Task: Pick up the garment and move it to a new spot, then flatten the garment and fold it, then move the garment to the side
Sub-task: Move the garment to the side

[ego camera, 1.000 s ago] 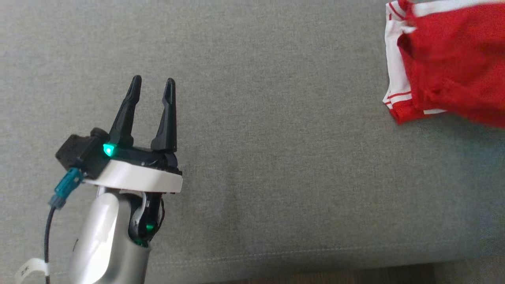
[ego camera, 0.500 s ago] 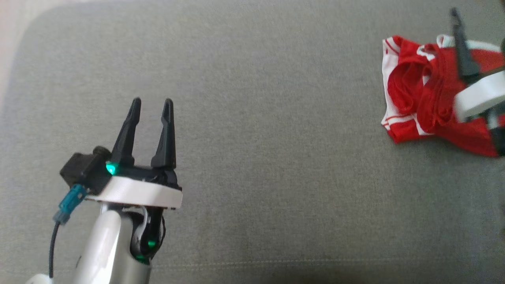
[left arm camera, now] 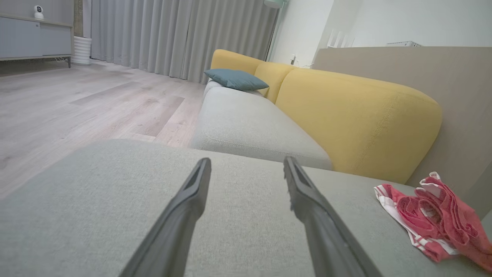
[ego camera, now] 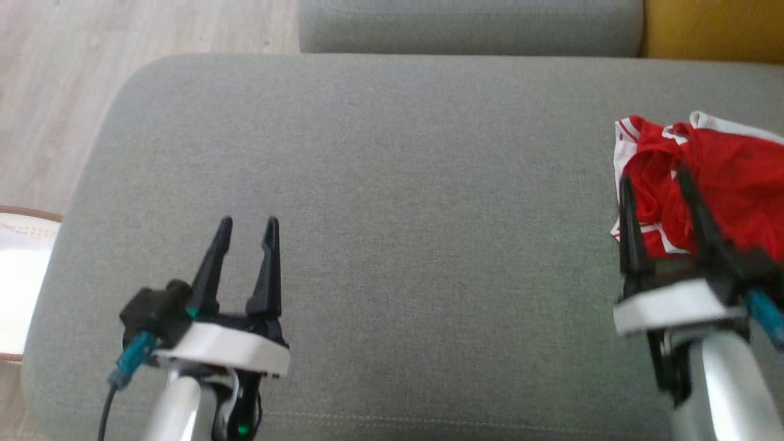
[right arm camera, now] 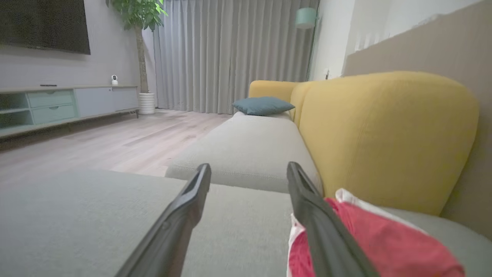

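The garment (ego camera: 723,177) is a crumpled red piece with white striped trim, lying at the right end of the grey cushion (ego camera: 398,184). It also lies low at the right in the left wrist view (left arm camera: 434,215) and beside the right finger in the right wrist view (right arm camera: 369,246). My right gripper (ego camera: 654,177) hovers over the garment's near left edge, open, nothing between its fingers. My left gripper (ego camera: 248,222) stands open and empty over bare cushion at the lower left, far from the garment.
A second grey seat cushion (ego camera: 471,24) and a yellow backrest (ego camera: 716,27) lie beyond. Wooden floor (ego camera: 61,92) runs along the left, with a pale round object (ego camera: 18,282) at the left edge. A blue pillow (left arm camera: 234,79) rests farther down the sofa.
The head camera has tilted up and shifted, bringing the cushion's far edge and floor into view. My right gripper has come in at the lower right, over the garment's edge. Both stay open.
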You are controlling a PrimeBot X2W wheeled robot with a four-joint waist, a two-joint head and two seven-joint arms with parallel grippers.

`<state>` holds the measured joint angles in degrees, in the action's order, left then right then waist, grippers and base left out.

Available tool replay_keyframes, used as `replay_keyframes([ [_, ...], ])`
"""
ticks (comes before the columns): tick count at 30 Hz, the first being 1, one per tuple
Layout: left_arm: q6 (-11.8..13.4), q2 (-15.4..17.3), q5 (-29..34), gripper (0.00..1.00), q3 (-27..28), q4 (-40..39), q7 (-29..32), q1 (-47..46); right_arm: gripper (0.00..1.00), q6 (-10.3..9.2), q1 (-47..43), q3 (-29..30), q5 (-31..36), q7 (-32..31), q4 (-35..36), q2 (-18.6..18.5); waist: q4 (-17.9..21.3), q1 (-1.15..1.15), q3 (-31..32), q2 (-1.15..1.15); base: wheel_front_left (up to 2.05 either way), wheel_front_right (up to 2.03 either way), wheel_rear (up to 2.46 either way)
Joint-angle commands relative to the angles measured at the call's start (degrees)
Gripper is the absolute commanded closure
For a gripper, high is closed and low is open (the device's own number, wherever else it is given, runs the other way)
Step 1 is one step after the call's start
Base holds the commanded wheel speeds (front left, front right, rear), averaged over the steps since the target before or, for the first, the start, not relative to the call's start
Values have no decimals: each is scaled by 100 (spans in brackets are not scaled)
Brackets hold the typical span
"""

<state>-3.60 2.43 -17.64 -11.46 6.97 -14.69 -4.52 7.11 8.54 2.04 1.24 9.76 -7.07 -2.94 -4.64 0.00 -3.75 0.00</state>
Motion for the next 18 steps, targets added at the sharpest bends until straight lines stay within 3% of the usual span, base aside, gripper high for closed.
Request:
replay_keyframes([
  [1,-48,44,45,0,177,-131,-31,-119,0,37,-19,-169,-290,143,98,1,-44,0,53,0,0,0,0],
  [6,-34,44,6,0,264,-169,-31,13,0,37,-368,-211,-933,403,-100,4,-70,0,107,0,0,0,0],
  [18,-55,44,237,0,196,-247,-31,169,0,37,-554,-215,-996,518,-95,5,52,0,82,0,0,0,0],
])
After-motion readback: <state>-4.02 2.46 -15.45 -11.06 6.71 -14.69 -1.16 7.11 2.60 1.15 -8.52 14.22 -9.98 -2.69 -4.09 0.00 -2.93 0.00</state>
